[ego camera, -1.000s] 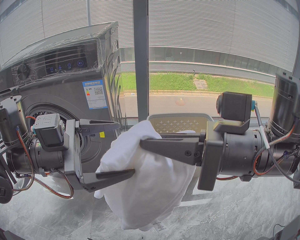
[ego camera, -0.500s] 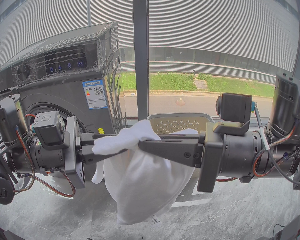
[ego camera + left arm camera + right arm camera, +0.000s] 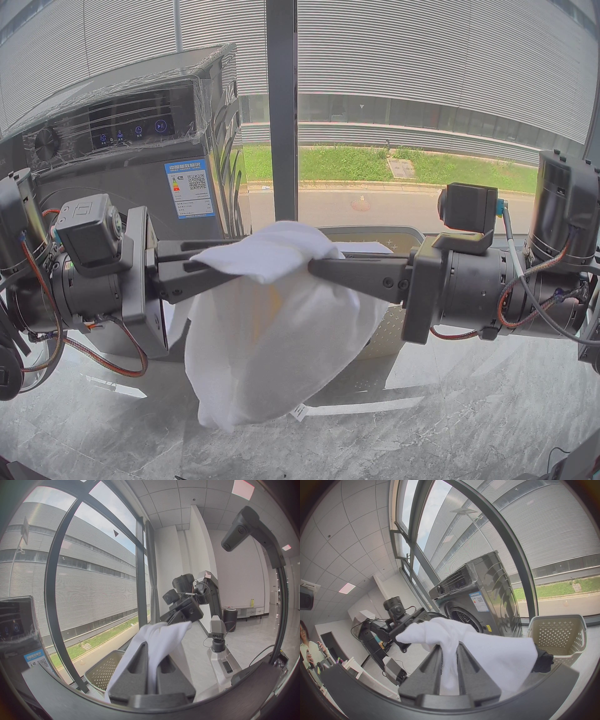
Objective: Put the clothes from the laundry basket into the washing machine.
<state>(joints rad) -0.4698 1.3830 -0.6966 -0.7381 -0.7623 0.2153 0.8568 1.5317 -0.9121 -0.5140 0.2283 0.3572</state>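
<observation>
A white garment (image 3: 269,337) hangs in the air between my two grippers, in front of the beige laundry basket (image 3: 400,236). From the left, my left gripper (image 3: 215,265) is shut on the garment's top edge. My right gripper (image 3: 315,267) is shut on the same edge from the right. In the left wrist view the left gripper (image 3: 153,655) pinches the white garment (image 3: 159,636). The right wrist view has the right gripper (image 3: 450,650) clamped on the white garment (image 3: 500,661). The grey washing machine (image 3: 125,156) stands at the left, with its round drum opening (image 3: 464,617) facing me.
A dark garment (image 3: 542,662) lies at the laundry basket (image 3: 559,633), which stands on the marble floor (image 3: 475,412) against the window. A dark window post (image 3: 281,112) rises between the machine and the basket.
My left gripper shut on the white garment's top edge, where it stood open a second ago. Both arms then rose a little with the garment, which now hangs higher and more to the left.
</observation>
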